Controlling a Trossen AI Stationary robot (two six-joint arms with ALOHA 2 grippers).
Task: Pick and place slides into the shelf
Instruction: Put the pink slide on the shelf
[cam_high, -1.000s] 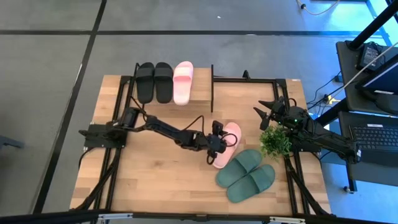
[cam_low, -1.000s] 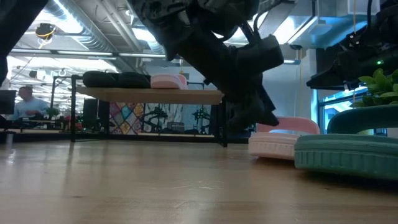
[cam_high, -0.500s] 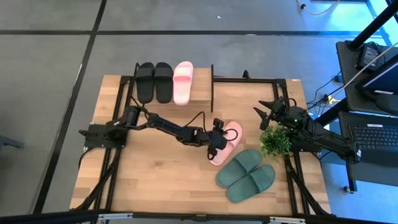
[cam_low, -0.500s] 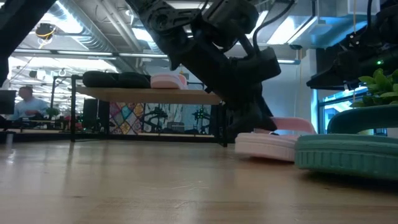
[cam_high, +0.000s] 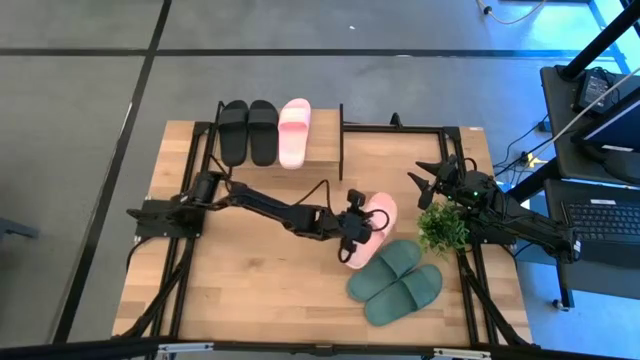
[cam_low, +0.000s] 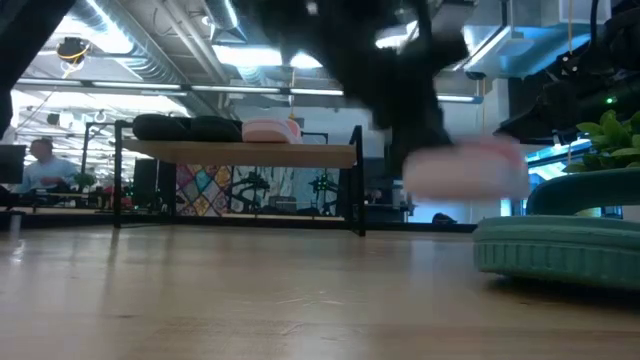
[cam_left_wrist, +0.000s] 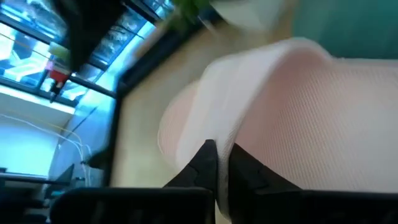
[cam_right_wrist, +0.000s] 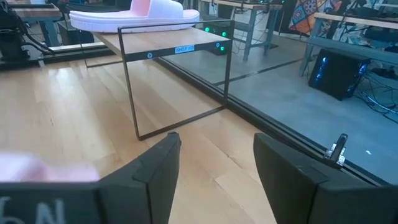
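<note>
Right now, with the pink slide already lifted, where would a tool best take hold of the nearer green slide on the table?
Probably by its wide strap. The green slide lies flat, sole down, so the arched strap is the raised part that fingers can close across. Come from above, on the side away from the other green slide, which touches it. The left tool holds the pink slide; the open right tool is free.

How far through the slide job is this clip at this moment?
About halfway. Done: two black slides and one pink slide sit on the shelf. In hand: the left gripper is shut on the second pink slide, which the low view shows clear of the table. Left: the two green slides lie on the table. The right gripper waits open by the plant.
</note>
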